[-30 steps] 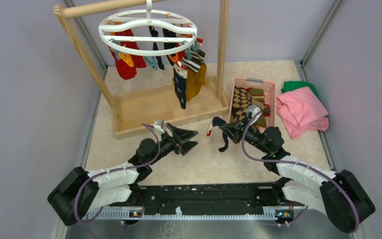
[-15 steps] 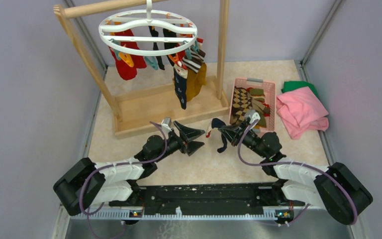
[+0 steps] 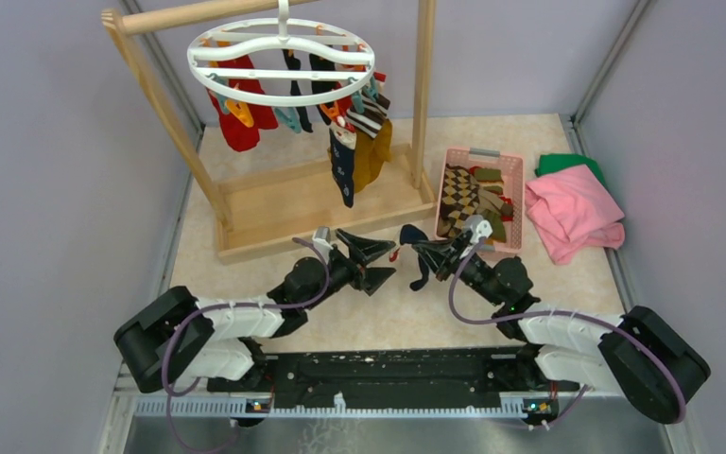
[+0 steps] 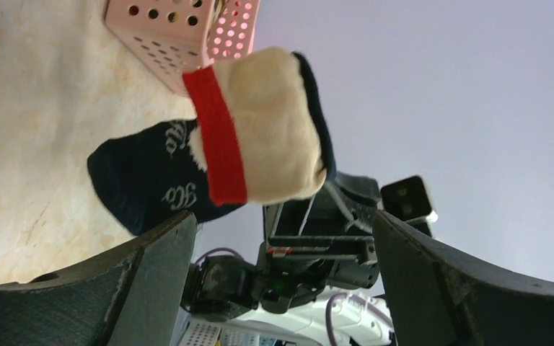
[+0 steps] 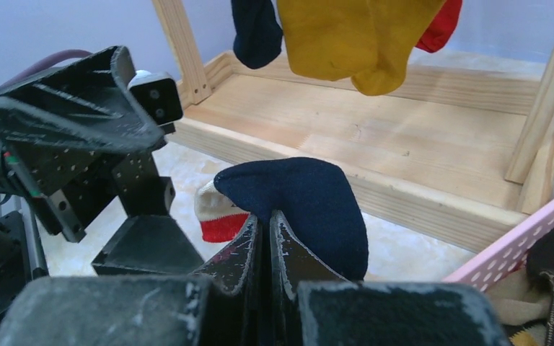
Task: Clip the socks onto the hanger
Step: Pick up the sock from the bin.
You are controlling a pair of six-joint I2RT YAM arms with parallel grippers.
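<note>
- Beige tabletop (image 3: pixel 378 317), grey walls (image 3: pixel 57 189) on three sides.
- Right claw (image 3: pixel 425 250) clamped on navy sock (image 3: pixel 420 272), mid-table.
- Left claw (image 3: pixel 384 262) spread wide, empty, just beside sock's cuff.
- Hanger (image 3: pixel 281 59) well apart, on wooden rack (image 3: pixel 317 203) behind.

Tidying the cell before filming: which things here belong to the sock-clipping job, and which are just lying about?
Job: navy sock in the shut right tool; open left tool; hanger; hung socks; loose socks in the pink basket.
Lying about: pink cloth; green cloth.
</note>
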